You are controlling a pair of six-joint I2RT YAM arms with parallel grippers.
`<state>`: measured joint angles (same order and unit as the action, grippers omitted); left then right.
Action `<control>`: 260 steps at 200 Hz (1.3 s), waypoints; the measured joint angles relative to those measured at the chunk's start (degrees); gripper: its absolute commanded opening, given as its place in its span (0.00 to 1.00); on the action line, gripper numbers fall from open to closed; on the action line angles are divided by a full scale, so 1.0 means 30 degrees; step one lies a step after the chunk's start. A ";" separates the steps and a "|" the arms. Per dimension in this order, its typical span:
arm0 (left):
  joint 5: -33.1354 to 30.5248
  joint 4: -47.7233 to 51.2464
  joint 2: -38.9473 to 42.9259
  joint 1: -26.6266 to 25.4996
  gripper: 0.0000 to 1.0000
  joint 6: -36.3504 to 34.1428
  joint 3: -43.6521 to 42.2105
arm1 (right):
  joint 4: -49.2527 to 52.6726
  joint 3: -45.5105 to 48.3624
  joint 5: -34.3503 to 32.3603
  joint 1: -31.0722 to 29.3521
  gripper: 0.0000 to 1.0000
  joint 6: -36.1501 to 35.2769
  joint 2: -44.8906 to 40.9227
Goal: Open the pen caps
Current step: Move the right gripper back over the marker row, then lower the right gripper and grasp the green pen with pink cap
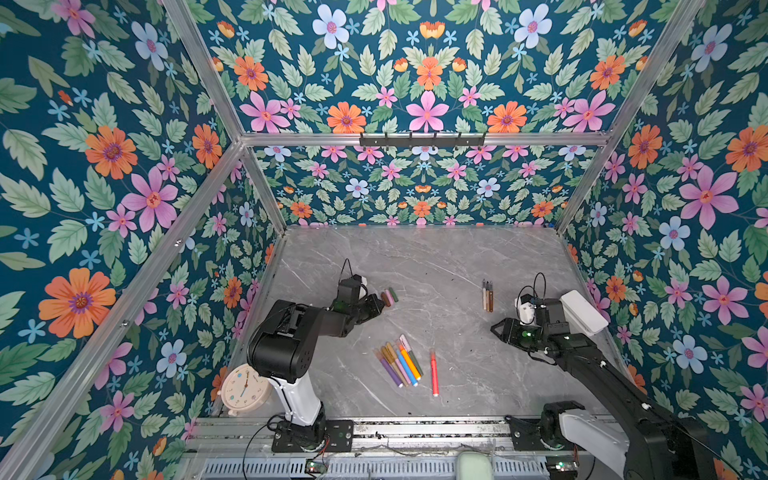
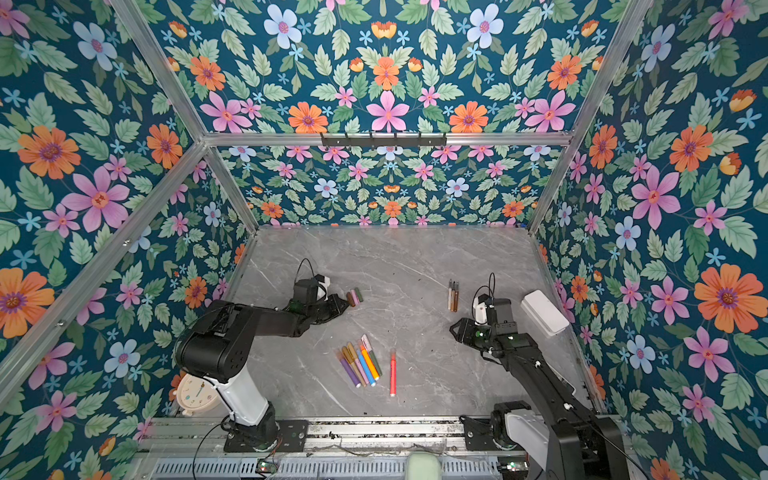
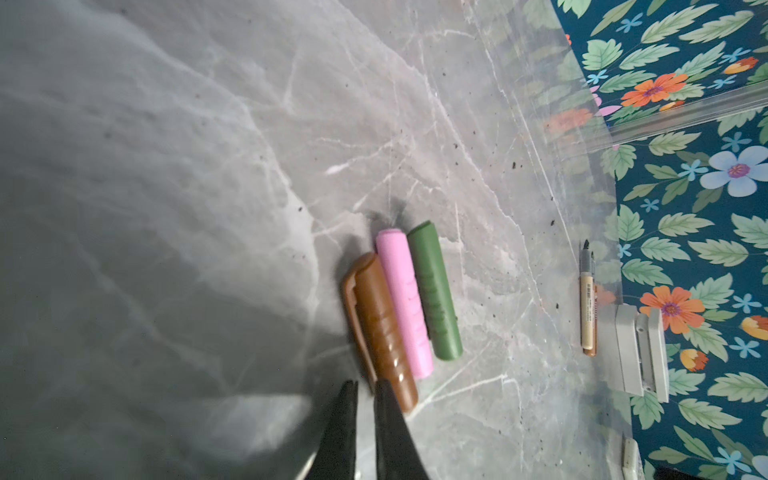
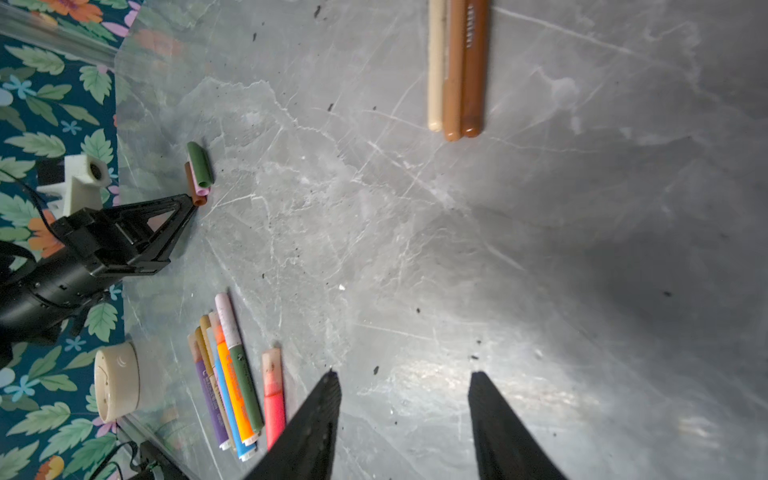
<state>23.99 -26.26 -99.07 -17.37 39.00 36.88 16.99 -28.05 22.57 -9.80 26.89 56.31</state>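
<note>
Left claw [image 3: 366,384] shut, tips at clip end of stubby brown plastic cap [image 3: 380,328]. Right claw [image 4: 404,373] half-wide, empty; thin coral marker pen [image 1: 434,372], capped, lies front-to-back, midway between claws.

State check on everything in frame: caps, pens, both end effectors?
brown cap: off its pen, lying flat
pink cap: off, flat, between brown and green
green cap: off, flat
three bare pens: uncapped, tips exposed, side by side
pen bundle: capped, lying together
red pen: capped, lying alone
left end effector: shut, tips at the brown cap
right end effector: open, empty
</note>
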 measured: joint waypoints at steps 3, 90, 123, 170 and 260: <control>-0.0036 0.0073 0.0204 0.0000 0.19 -0.0066 -0.0102 | 0.0073 -0.0022 -0.0255 -0.0393 0.52 -0.0007 -0.0197; -0.0350 0.1457 1.4491 0.0000 1.00 -0.2004 -0.4816 | 0.3257 -0.4911 -0.8021 -1.5934 0.37 0.2958 0.4488; -0.1472 0.3075 1.8119 0.0007 1.00 -0.2659 -0.5865 | 0.3592 -0.8218 -0.8648 -1.7376 0.24 0.2448 0.8794; -0.3038 0.4648 2.0014 0.0036 1.00 -0.2769 -0.7774 | 0.4211 -1.0885 -0.8211 -1.7500 0.25 0.1953 1.2298; -0.3883 0.5202 1.9161 0.0036 1.00 -0.2484 -0.7876 | 0.4765 -1.2670 -0.7592 -1.7675 0.24 0.1902 1.5773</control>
<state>12.34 -10.66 -41.58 -17.26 31.55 13.26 31.29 -66.06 -0.21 -62.83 32.60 103.63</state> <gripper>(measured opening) 0.996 0.244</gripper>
